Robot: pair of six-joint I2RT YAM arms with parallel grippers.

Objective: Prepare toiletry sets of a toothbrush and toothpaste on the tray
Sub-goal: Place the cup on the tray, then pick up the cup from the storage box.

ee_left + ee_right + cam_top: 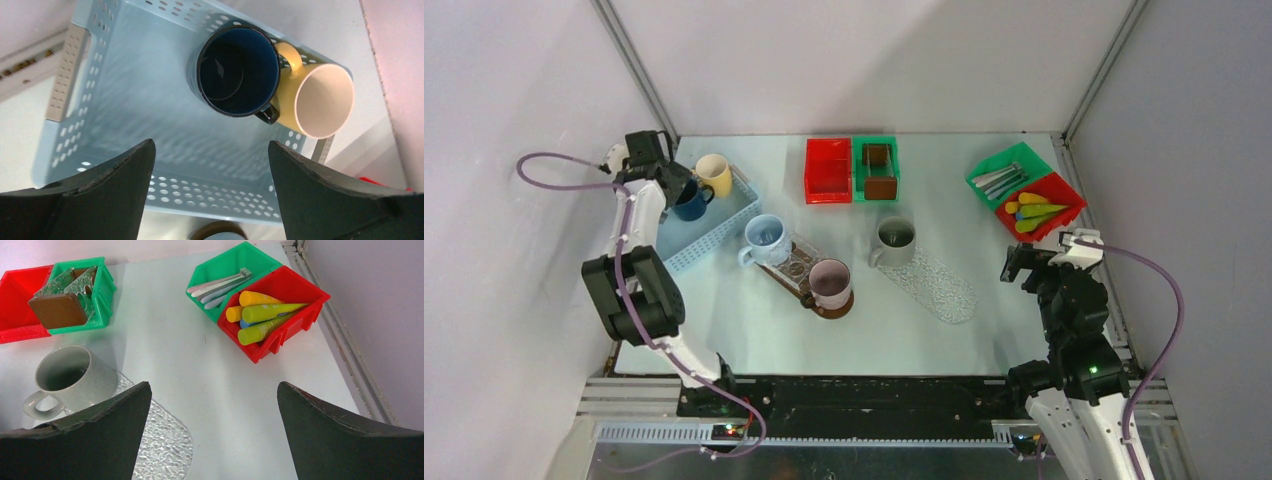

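Pale toothbrushes (999, 180) lie in a green bin at the back right, also in the right wrist view (217, 285). Yellow, lime and blue toothpaste tubes (1036, 212) fill the red bin beside it, also in the right wrist view (265, 315). A clear textured tray (939, 288) lies mid-table and holds a grey mug (894, 240); its near end is bare (160, 445). My right gripper (1022, 264) is open and empty (214, 385), hovering between the tray and the bins. My left gripper (667, 175) is open and empty (210, 145) above the blue basket.
The blue basket (714, 228) holds a dark blue mug (237, 70) and a yellow mug (320, 100). A brown tray (792, 262) carries a light blue mug (764, 238) and a pinkish mug (830, 283). An empty red bin (828, 170) and a green coaster bin (100, 295) stand at the back.
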